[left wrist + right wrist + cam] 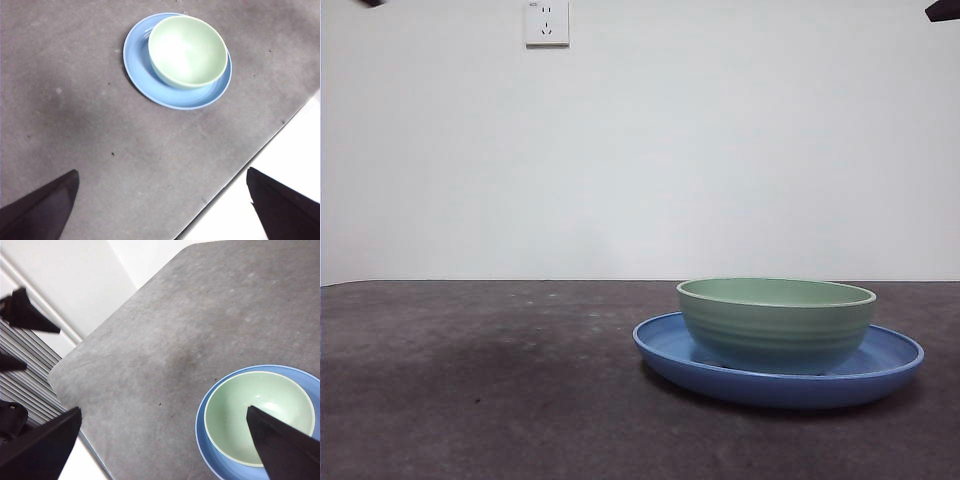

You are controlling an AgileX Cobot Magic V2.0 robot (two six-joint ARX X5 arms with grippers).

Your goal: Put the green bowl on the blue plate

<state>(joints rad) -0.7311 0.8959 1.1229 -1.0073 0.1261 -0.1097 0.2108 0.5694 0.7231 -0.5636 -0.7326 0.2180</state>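
The green bowl (776, 322) stands upright and empty on the blue plate (890, 362), right of the table's middle in the front view. Both wrist views show the same pair from high above: bowl (187, 50) on plate (137, 70), and bowl (250, 417) on plate (202, 432). My left gripper (162, 207) hangs open well above the table, far from the bowl. The right gripper (162, 447) is open too, raised above the bowl and plate, holding nothing. In the front view the arms appear only as black tips at the top corners (942, 10).
The dark grey table (480, 380) stretches left of the plate. A white wall with a socket (546, 22) stands behind. The left wrist view shows the table's edge (250, 160) near the plate; the right wrist view shows another edge and the other arm's black tips (25, 312).
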